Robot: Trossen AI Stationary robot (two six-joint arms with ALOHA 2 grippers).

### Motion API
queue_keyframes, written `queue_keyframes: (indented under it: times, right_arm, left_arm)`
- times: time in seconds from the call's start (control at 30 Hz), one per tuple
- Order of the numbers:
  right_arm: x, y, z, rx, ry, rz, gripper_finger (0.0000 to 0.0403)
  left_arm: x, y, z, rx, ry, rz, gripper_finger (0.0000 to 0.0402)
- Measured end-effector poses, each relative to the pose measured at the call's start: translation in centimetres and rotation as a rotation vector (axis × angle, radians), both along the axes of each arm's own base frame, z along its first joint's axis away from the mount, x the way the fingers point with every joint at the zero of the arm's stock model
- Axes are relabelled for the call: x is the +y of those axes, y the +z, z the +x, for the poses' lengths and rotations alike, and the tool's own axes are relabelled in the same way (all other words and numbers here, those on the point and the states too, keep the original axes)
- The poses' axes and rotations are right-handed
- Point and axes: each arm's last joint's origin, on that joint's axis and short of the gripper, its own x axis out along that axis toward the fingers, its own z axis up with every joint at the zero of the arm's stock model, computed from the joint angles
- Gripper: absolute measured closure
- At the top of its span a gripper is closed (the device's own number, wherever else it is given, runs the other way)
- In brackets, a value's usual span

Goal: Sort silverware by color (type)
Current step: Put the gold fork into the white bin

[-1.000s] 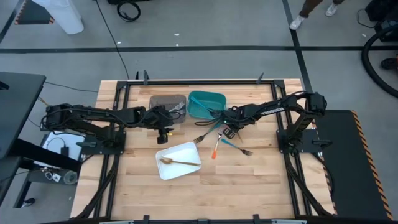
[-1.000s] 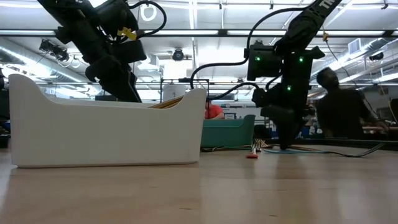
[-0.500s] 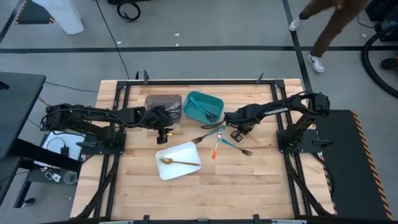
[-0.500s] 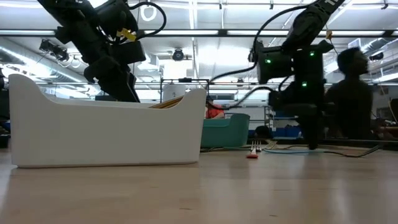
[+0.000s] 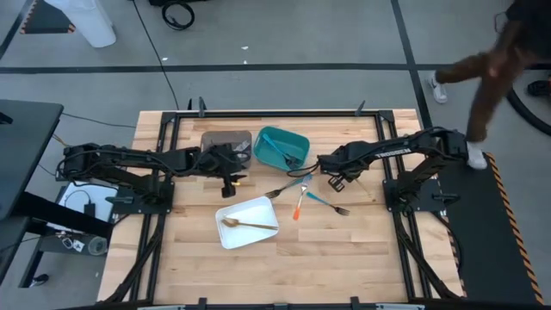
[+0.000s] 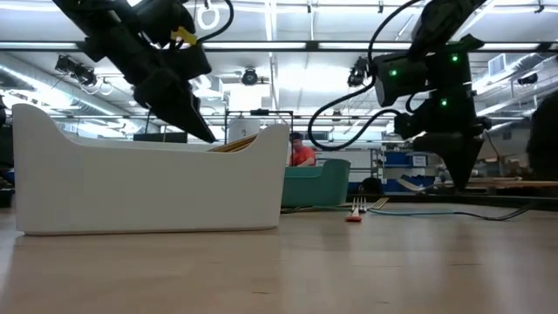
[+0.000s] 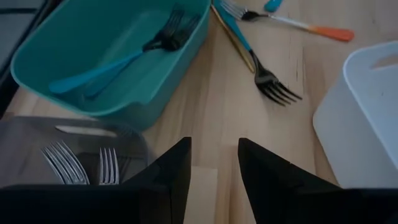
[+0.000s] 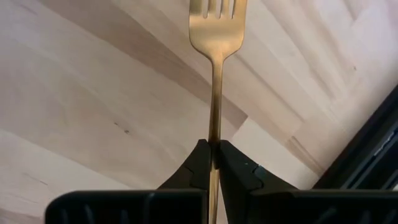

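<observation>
The wooden table (image 5: 344, 250) is carrying a grey bin (image 5: 225, 142) beside a teal bin (image 5: 281, 146); a white tray (image 5: 248, 222) is sitting nearer its middle; several loose forks (image 5: 303, 195) are lying between them.

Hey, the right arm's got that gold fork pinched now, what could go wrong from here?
The right gripper pinches the gold fork by its thin handle alone, so it may swivel or slip during the carry. The white tray, already holding a gold utensil, lies past the loose cutlery, so a low pass might knock those pieces. The left gripper waits open near the teal bin, close to that route.
</observation>
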Motion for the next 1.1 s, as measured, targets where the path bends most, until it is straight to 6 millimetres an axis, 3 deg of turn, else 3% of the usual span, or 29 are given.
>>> queue_keyframes:
  times: [0.27,0.5,0.73,1.1]
  right_arm:
    - [0.4,1.0,-0.1,-0.061,0.052,-0.009,0.038]
    - [1.4,2.5,1.2,-0.301,0.149,0.007,0.038]
    - [2.8,2.8,3.5,-0.48,0.292,0.006,0.038]
    - [4.5,3.5,7.9,-0.42,0.405,0.015,0.038]
  left_arm:
    - [-0.2,0.5,0.5,-0.081,-0.057,-0.052,0.026]
    - [-0.3,1.2,1.0,-0.17,-0.128,-0.07,0.026]
    - [-0.5,0.9,0.8,-0.141,-0.107,-0.109,0.026]
    - [-1.1,2.5,0.1,0.041,-0.056,-0.153,0.026]
